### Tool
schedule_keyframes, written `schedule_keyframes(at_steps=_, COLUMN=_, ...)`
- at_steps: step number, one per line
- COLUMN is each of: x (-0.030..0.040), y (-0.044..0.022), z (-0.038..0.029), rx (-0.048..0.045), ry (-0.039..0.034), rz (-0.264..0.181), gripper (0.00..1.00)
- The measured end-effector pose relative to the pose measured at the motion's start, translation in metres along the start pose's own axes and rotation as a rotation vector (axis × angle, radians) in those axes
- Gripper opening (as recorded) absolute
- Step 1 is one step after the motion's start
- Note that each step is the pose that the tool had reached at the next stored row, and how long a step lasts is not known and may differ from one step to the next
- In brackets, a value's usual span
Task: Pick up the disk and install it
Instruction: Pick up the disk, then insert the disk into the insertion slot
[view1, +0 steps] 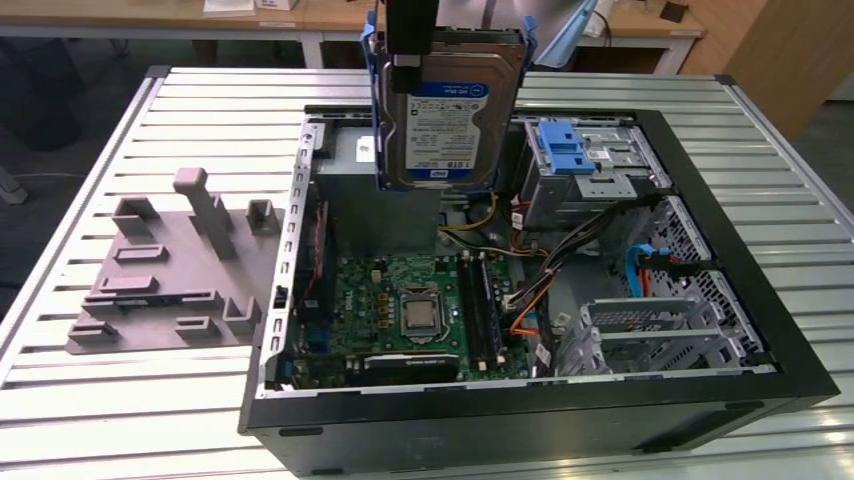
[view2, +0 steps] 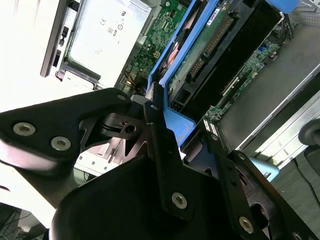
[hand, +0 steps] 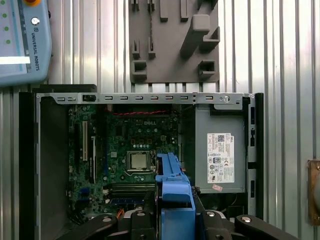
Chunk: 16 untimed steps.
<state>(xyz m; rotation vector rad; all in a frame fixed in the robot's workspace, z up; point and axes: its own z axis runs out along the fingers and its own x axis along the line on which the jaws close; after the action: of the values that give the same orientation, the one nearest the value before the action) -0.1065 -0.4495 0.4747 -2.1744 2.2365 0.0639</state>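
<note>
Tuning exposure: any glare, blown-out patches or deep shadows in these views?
Second wrist view: the area beside the grey metal box is blown out white, while the gripper, shut on the disk, reads dark. Exterior view: even light, soft sheen on the table. First wrist view: even, bright streaks along the slats.

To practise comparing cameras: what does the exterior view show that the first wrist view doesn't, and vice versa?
Exterior view adds: the disk hanging upright, label visible, and the blue bay latch. First wrist view adds: a teach pendant and the white sticker on the power supply. Both: motherboard, grey fixture plate, the disk's blue bracket.
</note>
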Motion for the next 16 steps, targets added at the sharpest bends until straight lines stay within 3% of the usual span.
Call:
schedule_keyframes(at_steps=8, x=0.0011, y=-0.0004, z=-0.0001, rx=0.0000, ry=0.0000, rz=0.000, gripper=0.36)
schedule_keyframes(at_steps=16, x=0.0090, y=-0.0012, z=-0.0004, rx=0.0000, ry=0.0004, rz=0.000, gripper=0.36)
